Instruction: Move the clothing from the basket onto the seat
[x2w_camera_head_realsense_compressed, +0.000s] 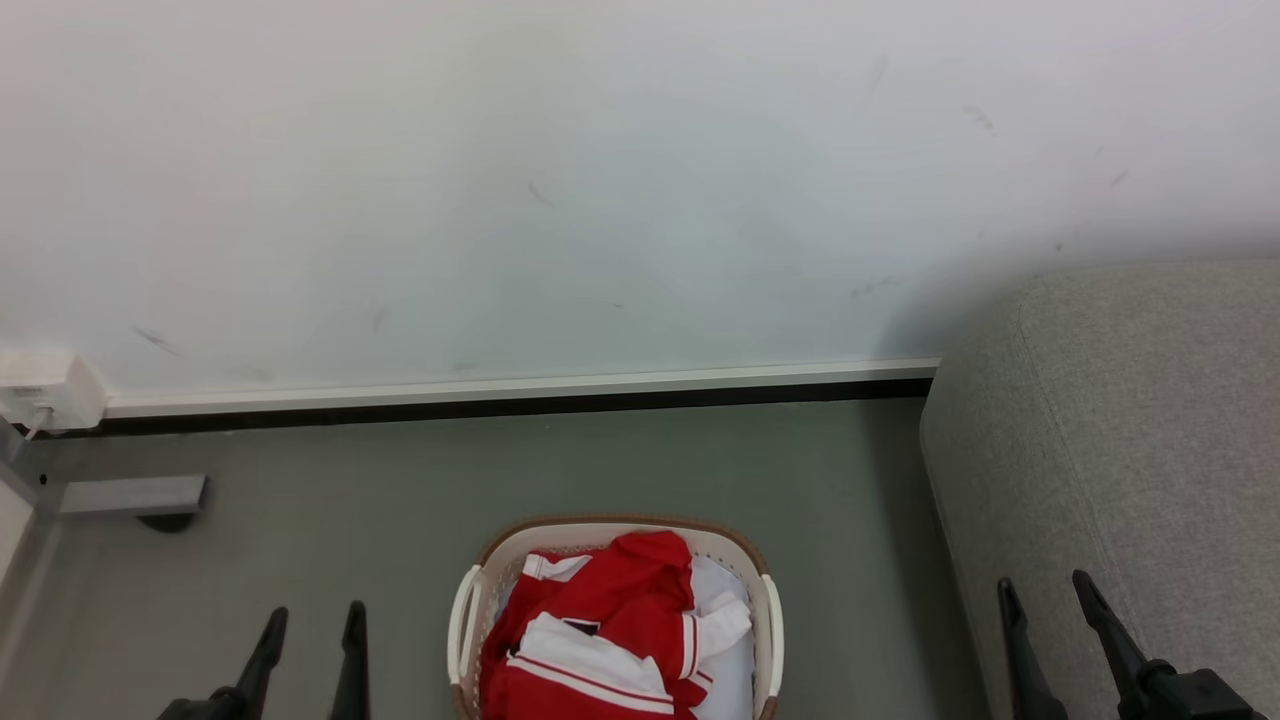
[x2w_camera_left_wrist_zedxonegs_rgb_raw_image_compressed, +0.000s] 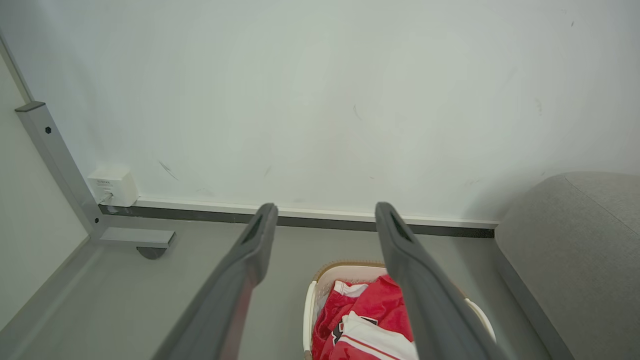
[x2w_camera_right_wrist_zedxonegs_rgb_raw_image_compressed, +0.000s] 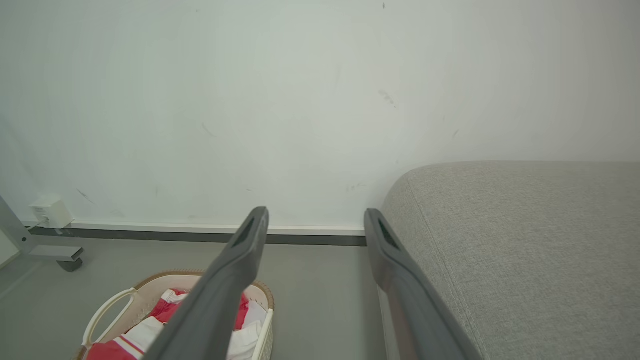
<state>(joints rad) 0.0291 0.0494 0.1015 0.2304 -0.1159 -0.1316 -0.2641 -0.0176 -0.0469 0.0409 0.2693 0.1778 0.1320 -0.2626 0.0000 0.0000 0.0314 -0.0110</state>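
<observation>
Clothing (x2w_camera_head_realsense_compressed: 620, 590) inside basket (x2w_camera_head_realsense_compressed: 466, 620), floor (x2w_camera_head_realsense_compressed: 860, 560) between rim and seat (x2w_camera_head_realsense_compressed: 1150, 430), left tool (x2w_camera_head_realsense_compressed: 316, 610), right tool (x2w_camera_head_realsense_compressed: 1042, 581) spread

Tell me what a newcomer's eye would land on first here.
The bright red fabric garment with white stripes draws the eye, heaped in the oval cream-white perforated plastic basket with a brown rim, bottom centre of the head view. A large grey fabric-upholstered sofa cushion rises at the right; the left gripper and right gripper flank the basket, open.

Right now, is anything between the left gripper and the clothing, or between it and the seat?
Yes, the basket. The open left gripper sits beside the basket, the clothing lies exposed inside, and floor runs to the seat.
</observation>
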